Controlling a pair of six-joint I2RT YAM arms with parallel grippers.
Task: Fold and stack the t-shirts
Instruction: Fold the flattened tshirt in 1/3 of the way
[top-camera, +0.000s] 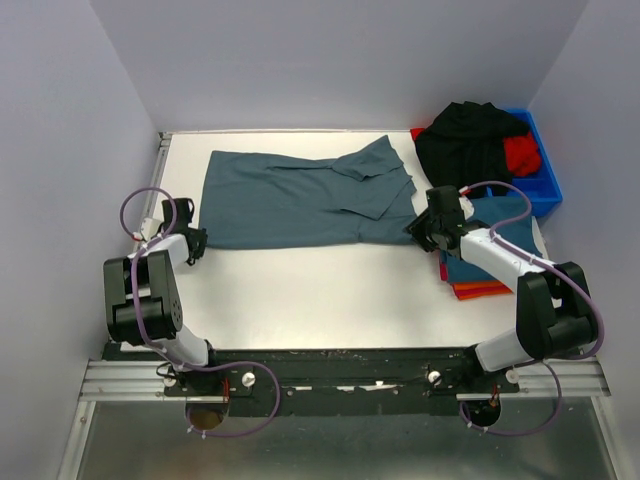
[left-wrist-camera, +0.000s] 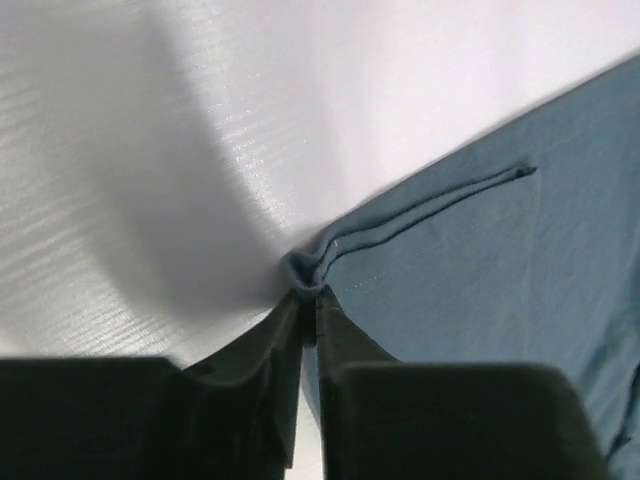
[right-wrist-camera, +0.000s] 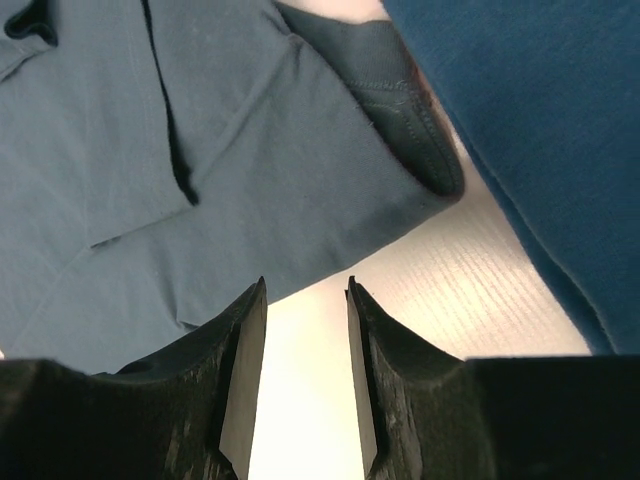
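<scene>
Your left gripper (left-wrist-camera: 312, 292) clamped on shirt (top-camera: 290, 200) at near-left hem corner, cloth bunched at tips; likely anchor for next fold. Your right gripper (right-wrist-camera: 306, 288) jaws apart over bare table (top-camera: 320, 290), just short of opposite hem, nothing held. Shirt spread mid-table, sleeve folded in. Folded stack (top-camera: 465, 272) at right.

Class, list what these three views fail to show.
- Top view: the right arm covers the folded stack; shirt count unclear.
- Top view: the black t-shirt hides what the blue bin holds.
- Left wrist view: tips of the left hand cover the teal t-shirt corner; grip unclear.
</scene>
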